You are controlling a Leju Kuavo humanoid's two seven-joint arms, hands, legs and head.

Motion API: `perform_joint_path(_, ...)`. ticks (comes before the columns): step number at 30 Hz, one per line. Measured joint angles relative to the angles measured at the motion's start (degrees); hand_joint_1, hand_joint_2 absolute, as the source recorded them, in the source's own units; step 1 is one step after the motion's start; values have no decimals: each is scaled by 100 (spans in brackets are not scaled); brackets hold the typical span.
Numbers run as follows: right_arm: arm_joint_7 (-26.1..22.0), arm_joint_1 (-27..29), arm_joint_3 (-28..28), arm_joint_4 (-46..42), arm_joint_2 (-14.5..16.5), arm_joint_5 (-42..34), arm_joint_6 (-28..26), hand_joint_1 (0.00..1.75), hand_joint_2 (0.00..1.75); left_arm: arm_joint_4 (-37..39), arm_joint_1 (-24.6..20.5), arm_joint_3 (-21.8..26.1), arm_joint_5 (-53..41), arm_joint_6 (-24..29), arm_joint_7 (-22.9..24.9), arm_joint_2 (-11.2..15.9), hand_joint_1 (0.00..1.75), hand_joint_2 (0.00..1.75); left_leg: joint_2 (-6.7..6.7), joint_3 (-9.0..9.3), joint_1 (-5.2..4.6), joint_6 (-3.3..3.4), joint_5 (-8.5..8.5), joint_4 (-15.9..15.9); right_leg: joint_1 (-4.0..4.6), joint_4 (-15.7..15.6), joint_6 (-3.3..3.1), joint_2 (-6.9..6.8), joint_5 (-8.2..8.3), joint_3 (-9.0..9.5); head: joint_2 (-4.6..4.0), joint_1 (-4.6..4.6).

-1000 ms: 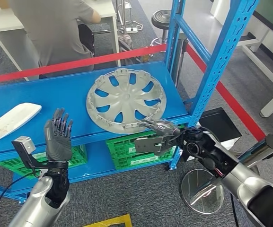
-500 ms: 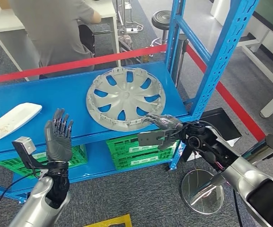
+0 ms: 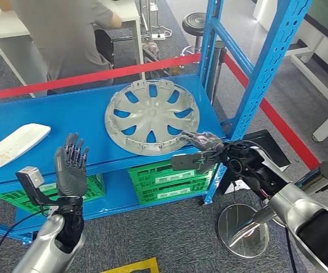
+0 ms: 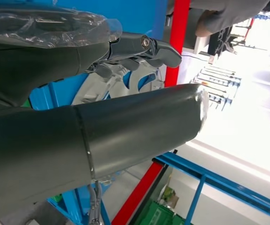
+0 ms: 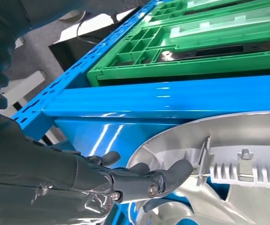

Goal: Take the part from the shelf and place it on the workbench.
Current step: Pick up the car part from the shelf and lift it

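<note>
Grey carpet floor (image 3: 175, 239), white tables (image 3: 123, 11), perhaps a black stool (image 3: 192, 23)

Silver cap on blue, green below

You saw a silver-grey hubcap (image 3: 152, 117) with blue showing through its cut-outs, lying on a glossy blue shelf (image 3: 80, 114) with blue posts. A white panel (image 3: 12, 145) lay on the same shelf, and bright green crates (image 3: 170, 176) sat on the level beneath. A red tape (image 3: 89, 77) ran behind. Your left hand (image 3: 71, 168) and right hand (image 3: 203, 149) were dark grey on silver arms. The floor (image 3: 162, 233) was speckled grey.
</note>
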Motion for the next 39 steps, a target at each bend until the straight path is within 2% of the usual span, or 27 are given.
perform_joint_path(8,93,-90,8,3,-23,211,143,0,175,-4,67,1,-25,65,20,5,0,0,0,2,1,0,0,-1,1,0,0,0,0,1,0,-1)
perform_joint_path(17,775,-239,-100,-1025,-198,24,1029,0,175,-88,215,57,-93,114,57,44,0,0,2,-1,-2,1,1,-1,0,0,2,6,2,-4,0,1)
perform_joint_path(30,836,-286,-137,-2150,-235,117,1103,0,175,-338,399,131,-135,284,182,109,0,0,-1,-1,-1,0,1,-6,2,0,1,-1,-2,-5,0,1)
perform_joint_path(39,729,-291,-134,-2496,-235,149,1060,0,175,-378,410,164,-140,245,154,109,0,0,-2,-2,-1,0,0,-6,2,0,0,-2,-2,-4,0,1)
